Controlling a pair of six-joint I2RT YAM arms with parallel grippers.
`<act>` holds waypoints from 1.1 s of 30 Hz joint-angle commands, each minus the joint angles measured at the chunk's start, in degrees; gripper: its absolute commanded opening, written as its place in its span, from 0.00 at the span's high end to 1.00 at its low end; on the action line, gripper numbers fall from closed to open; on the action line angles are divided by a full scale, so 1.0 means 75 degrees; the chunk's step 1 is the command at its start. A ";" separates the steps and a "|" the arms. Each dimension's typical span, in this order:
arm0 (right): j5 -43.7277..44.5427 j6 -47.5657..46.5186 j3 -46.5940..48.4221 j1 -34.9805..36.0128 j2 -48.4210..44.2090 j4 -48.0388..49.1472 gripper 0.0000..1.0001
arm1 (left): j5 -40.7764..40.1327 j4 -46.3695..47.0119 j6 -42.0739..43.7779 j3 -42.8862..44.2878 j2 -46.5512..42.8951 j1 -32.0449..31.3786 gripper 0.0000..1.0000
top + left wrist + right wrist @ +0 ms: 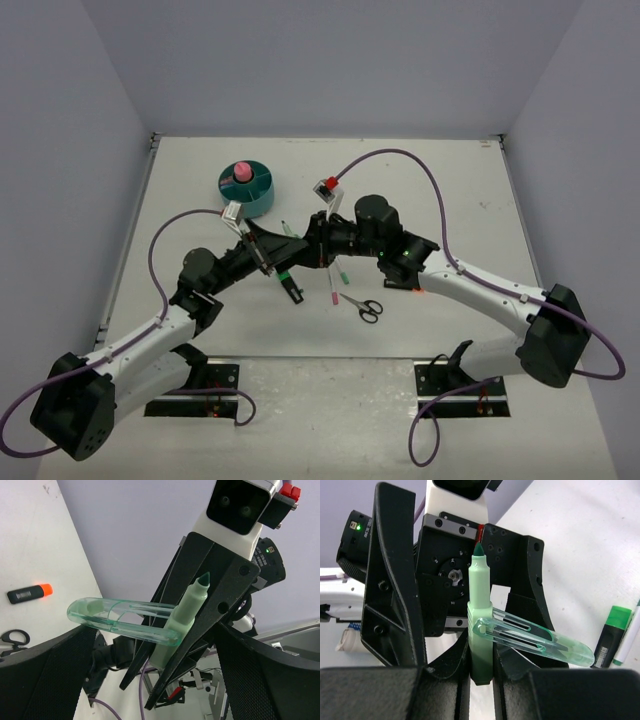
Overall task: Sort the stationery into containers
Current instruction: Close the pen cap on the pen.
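My right gripper (481, 672) is shut on the lower body of a pale green marker (480, 605), whose dark green tip points up, uncapped. Its clear green cap (540, 640) hangs sideways against the barrel. My left gripper (155, 647) faces it with both jaws wide apart on either side of the marker (187, 610) and cap (120, 620), gripping nothing. In the top view the two grippers, left (268, 252) and right (312, 238), meet mid-table. The teal organizer (262, 196) stands behind them, with a pink roll (241, 172) in it.
Near the front of the grippers lie black-handled scissors (364, 308), thin pens (335, 282) and a black-and-green marker (290, 290), which also shows in the right wrist view (611, 630). A black-and-orange marker (30, 593) lies on the table in the left wrist view.
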 commanded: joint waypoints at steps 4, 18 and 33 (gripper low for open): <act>-0.1099 -0.0413 -0.0001 0.0012 -0.0217 -0.0223 1.00 | -0.0956 -0.0106 0.0599 0.0144 -0.0326 0.0206 0.00; -0.1163 -0.0294 -0.0942 0.0012 -0.1180 -0.0435 1.00 | -0.1878 -0.0304 0.1644 0.0314 -0.1112 0.0311 0.27; -0.1163 -0.0300 -0.0910 0.0012 -0.1220 -0.0610 1.00 | -0.0992 0.1432 0.1447 -0.0032 -0.0524 0.0311 0.81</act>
